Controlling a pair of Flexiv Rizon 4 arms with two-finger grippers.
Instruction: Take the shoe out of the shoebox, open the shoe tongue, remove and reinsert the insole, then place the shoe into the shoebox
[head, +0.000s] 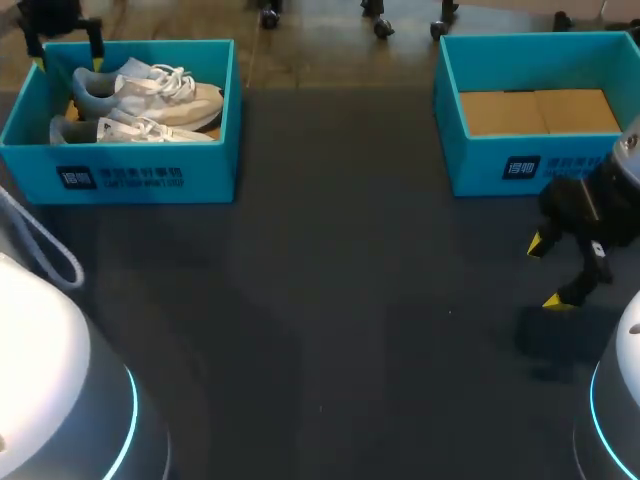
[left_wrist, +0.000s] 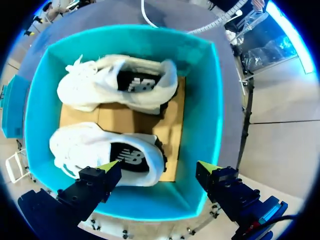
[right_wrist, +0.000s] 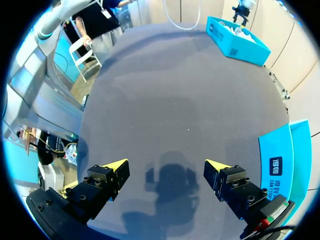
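Note:
Two white sneakers lie side by side in the teal shoebox (head: 120, 175) at the table's far left. One shoe (left_wrist: 117, 85) lies farther from my left gripper; the other shoe (left_wrist: 100, 150) lies just under its fingertips. The left gripper (left_wrist: 157, 166) hangs above the box's outer wall, open, with neither finger on a shoe. In the head view it (head: 65, 45) shows at the box's back edge. My right gripper (head: 550, 272) is open over bare table, in front of the second box. From the right wrist, its gripper (right_wrist: 167, 167) holds nothing.
A second teal box (head: 500, 165) with a bare cardboard floor stands at the far right; its wall (right_wrist: 280, 167) is beside my right gripper. A dark mat (head: 320, 300) covers the table between the boxes. White arm bases fill both near corners.

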